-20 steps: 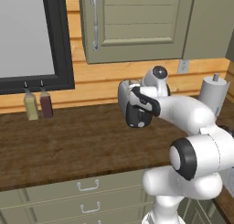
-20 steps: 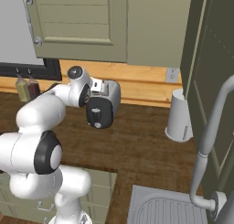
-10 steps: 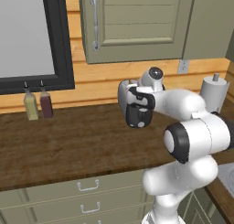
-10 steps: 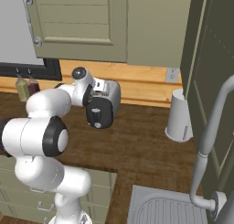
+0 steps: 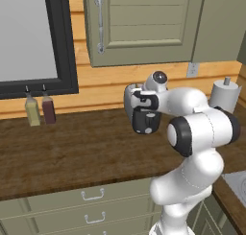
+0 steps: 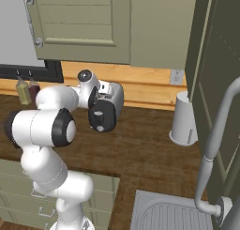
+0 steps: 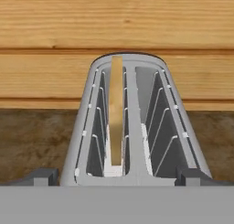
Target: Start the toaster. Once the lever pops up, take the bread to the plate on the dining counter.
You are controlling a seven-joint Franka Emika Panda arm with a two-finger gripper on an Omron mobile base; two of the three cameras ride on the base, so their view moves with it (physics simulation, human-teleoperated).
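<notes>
**Above the toaster, lever not yet pressed**

My gripper [image 7: 117, 175] sits just over the near end of the toaster [image 7: 130, 122], jaws spread wide and holding nothing; its 2 dark fingertips [image 7: 39, 176] flank the toaster's end at the bottom of the hand view. The bread [image 7: 117, 111] stands on edge in the left of the 2 slots as the hand view frames them, its tan top edge about level with the rim.

From the base views the toaster stands on the dark wood worktop [image 5: 72, 152], close to the orange plank wall [image 5: 96, 92], with its black end panel [image 6: 102, 115] facing out toward me. I can make out a round knob there, but the lever is too small for me to pick out. My judgement: I should come down along that panel, put 1 fingertip on top of the tab and push straight down until it catches, keeping clear of the knob and of the slots.

Around me: olive cabinet doors [image 5: 144, 28] above, 2 small bottles [image 5: 39, 110] well left under a dark-framed window, a paper towel roll [image 6: 183, 117] to the right, and a sink and a cabinet door's handle nearest the right base camera.
</notes>
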